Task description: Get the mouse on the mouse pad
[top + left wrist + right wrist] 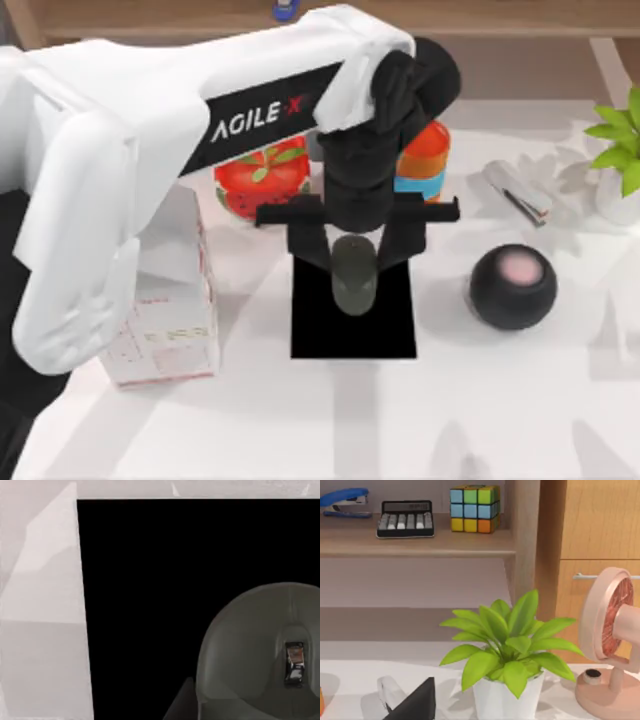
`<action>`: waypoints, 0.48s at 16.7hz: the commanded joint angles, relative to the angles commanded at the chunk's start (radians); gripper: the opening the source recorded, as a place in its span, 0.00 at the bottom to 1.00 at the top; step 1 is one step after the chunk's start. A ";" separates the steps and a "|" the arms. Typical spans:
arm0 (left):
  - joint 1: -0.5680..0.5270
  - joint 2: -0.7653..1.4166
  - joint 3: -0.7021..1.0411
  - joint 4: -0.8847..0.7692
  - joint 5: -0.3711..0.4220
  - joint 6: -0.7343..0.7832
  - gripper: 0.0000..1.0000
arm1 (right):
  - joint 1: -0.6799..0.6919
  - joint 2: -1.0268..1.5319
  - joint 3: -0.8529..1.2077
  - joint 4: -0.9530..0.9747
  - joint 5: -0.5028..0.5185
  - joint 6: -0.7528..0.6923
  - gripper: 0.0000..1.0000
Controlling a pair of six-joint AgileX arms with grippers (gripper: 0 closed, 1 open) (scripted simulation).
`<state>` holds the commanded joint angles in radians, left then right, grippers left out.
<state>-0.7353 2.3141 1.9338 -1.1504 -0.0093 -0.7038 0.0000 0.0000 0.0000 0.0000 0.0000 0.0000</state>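
The mouse [354, 275] is seen held above the upper middle part of the mouse pad [352, 335], its long axis running toward and away from the near table edge. In the left wrist view the mouse [250, 650] fills one corner over the black mouse pad [150, 580], with its scroll wheel showing; from this it cannot be told for certain which end is the front.

The left gripper [352, 262] is positioned straight over the mouse, one finger on each side of it, the fingers standing close along its flanks. They hold the mouse between them.

One white carton [165, 320] is noted left of the pad, near the front. One black ball with a pink top [513, 285] sits right of the pad, apart from it. One stapler-like grey object [518, 190] lies farther back on the right.

Behind the gripper, one bowl with a tomato pattern [262, 180] and one orange cup with a blue band [425, 160] are recorded; their contents are hidden by the arm.

One potted plant [507, 645] in a white pot stands at the right rear, beside one pink fan [612, 630]. On the shelf beyond: one calculator [405, 517], one colour cube [475, 507], one blue stapler [345, 500].
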 joint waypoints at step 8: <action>-0.003 0.015 -0.048 0.057 -0.001 -0.001 0.00 | 0.000 0.000 0.000 0.000 0.000 0.000 1.00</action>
<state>-0.7381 2.3294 1.8854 -1.0934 -0.0107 -0.7045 0.0000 0.0000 0.0000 0.0000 0.0000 0.0000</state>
